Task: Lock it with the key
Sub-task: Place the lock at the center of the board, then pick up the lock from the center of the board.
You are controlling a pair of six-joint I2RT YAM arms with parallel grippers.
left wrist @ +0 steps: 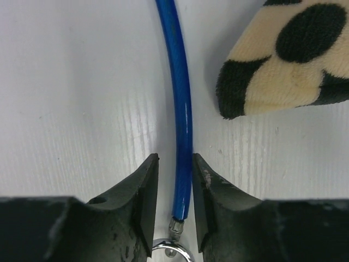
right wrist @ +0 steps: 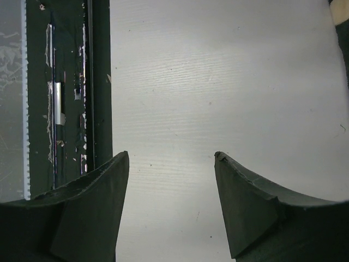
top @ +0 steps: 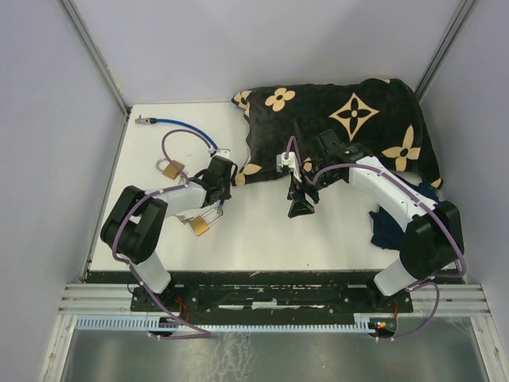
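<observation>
Grasp step: your left gripper (left wrist: 174, 188) straddles the blue cable (left wrist: 182, 109), fingers spread, unclamped; right gripper (right wrist: 172, 183) spread, empty. Pinch cable next.

White table (top: 262, 235): padlock (top: 171, 169), cable (top: 181, 126), blanket (top: 350, 119)

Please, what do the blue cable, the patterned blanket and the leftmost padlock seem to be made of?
Blue cable: probably a plastic coating, perhaps over wire; it is smooth and glossy, with a bright highlight, and ends in a metal end fitting.
Blanket: soft plush fabric; its edge shows a fuzzy, matte nap.
Padlock: apparently brass, judging by its yellowish body; it is too small to be sure.
</observation>
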